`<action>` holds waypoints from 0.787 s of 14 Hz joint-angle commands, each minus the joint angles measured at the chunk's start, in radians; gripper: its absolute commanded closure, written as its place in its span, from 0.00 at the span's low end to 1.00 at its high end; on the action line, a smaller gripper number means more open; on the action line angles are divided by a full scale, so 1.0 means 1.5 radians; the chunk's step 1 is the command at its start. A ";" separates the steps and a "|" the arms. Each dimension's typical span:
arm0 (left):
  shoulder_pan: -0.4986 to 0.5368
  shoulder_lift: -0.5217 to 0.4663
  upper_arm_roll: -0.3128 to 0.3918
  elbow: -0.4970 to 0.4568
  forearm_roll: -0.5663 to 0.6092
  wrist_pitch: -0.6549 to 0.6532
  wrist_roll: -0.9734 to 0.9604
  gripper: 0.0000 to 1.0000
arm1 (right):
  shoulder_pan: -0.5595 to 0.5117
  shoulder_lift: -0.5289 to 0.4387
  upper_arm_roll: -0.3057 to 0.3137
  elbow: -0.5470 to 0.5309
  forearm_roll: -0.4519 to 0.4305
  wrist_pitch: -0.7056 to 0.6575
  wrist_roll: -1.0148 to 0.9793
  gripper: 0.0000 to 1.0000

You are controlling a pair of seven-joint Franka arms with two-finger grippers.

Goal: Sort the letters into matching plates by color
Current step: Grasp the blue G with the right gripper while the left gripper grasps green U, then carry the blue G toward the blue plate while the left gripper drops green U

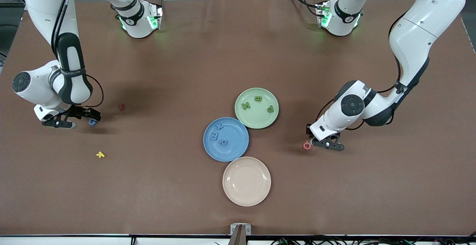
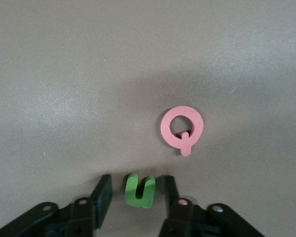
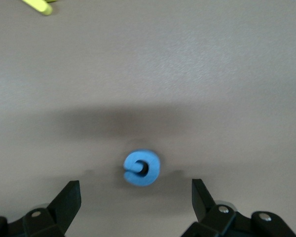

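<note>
Green U (image 2: 139,190) between left gripper (image 2: 136,191) fingers (hidden from front)

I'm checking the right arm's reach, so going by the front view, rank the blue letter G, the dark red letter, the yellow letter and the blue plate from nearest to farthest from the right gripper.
From the right gripper:
1. blue letter G, right beside the fingers.
2. dark red letter, farther from the camera.
3. yellow letter, nearer the camera.
4. blue plate, mid-table.

Two and three are close to call.

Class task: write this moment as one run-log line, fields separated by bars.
left gripper: open around green U | right gripper: open, blue G ahead | blue plate: three letters | green plate: three
</note>
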 commanded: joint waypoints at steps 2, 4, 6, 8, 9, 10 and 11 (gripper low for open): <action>0.004 0.001 0.001 -0.006 0.015 0.013 -0.003 0.69 | -0.064 0.041 0.053 0.039 0.027 0.042 -0.052 0.00; 0.002 0.000 0.001 -0.006 0.015 0.013 -0.005 0.72 | -0.074 0.047 0.063 0.044 0.028 0.043 -0.051 0.05; 0.002 -0.003 0.001 -0.005 0.015 0.012 -0.009 0.76 | -0.073 0.047 0.067 0.044 0.028 0.041 -0.050 0.09; 0.002 -0.010 -0.002 -0.001 0.010 0.005 -0.010 0.76 | -0.073 0.047 0.069 0.043 0.034 0.037 -0.049 0.10; 0.002 -0.016 -0.005 -0.002 0.005 0.004 -0.010 0.76 | -0.070 0.047 0.069 0.042 0.044 0.034 -0.049 0.10; 0.002 -0.018 -0.015 -0.002 0.003 -0.006 -0.011 0.76 | -0.067 0.047 0.069 0.039 0.048 0.032 -0.047 0.10; 0.005 -0.023 -0.035 -0.002 0.003 -0.026 -0.030 0.76 | -0.067 0.047 0.069 0.038 0.048 0.031 -0.047 0.10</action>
